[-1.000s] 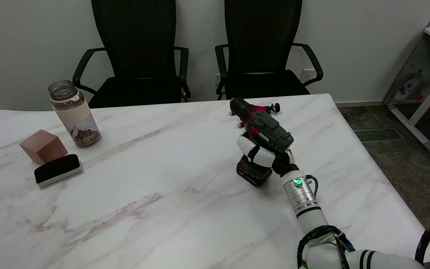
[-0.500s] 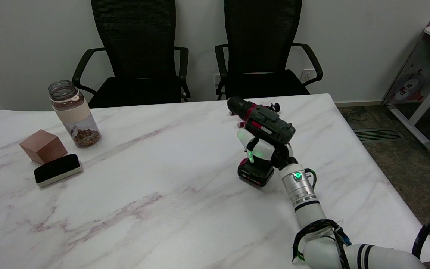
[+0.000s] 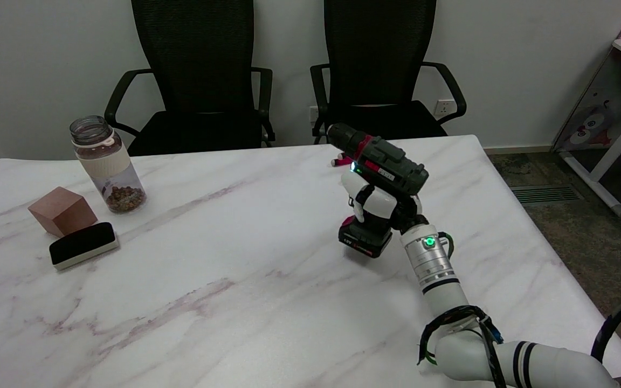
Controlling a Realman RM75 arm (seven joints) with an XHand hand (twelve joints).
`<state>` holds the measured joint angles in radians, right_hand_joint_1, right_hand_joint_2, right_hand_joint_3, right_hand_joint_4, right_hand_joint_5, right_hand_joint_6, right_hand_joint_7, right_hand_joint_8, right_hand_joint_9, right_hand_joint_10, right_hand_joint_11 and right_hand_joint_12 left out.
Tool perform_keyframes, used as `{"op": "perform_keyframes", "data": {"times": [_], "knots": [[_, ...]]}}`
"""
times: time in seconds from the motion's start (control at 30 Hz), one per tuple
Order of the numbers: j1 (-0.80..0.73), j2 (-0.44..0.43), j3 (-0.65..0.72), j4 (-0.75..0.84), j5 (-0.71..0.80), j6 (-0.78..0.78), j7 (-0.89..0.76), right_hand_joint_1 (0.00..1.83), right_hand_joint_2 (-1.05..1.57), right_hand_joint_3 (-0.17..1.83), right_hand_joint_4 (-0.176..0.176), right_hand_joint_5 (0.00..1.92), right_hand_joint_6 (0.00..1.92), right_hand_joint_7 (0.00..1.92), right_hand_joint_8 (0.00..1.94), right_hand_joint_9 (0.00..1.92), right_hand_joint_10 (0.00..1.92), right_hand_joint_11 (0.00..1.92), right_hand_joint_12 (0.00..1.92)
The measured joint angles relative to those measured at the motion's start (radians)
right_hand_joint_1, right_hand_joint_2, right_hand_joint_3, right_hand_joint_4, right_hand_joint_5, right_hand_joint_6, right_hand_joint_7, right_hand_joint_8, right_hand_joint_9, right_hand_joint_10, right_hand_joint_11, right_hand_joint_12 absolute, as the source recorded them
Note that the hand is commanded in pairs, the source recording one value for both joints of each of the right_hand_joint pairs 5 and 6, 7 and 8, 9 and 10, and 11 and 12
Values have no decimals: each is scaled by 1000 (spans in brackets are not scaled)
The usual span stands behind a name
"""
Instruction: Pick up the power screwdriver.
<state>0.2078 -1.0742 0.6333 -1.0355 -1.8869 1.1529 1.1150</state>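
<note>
Marble table (image 3: 181,302), far right part; right hand (image 3: 378,203) wrapped tight round power screwdriver (image 3: 380,172) handle; tool upright, chuck toward far edge.

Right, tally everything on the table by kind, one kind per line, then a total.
Power screwdriver, held by the right robot hand: 1
Glass jar: 1
Wooden block: 1
Black-topped eraser: 1
Small red-and-black item behind the screwdriver, mostly hidden: 1
Total: 5
</note>
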Motion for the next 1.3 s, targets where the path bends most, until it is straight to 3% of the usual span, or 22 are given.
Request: {"op": "perform_keyframes", "data": {"times": [1.3], "knots": [[142, 129, 3, -223, -69, -75, 13, 812, 728, 839, 176, 1856, 1856, 1856, 1856, 1920, 1920, 1920, 1920]]}}
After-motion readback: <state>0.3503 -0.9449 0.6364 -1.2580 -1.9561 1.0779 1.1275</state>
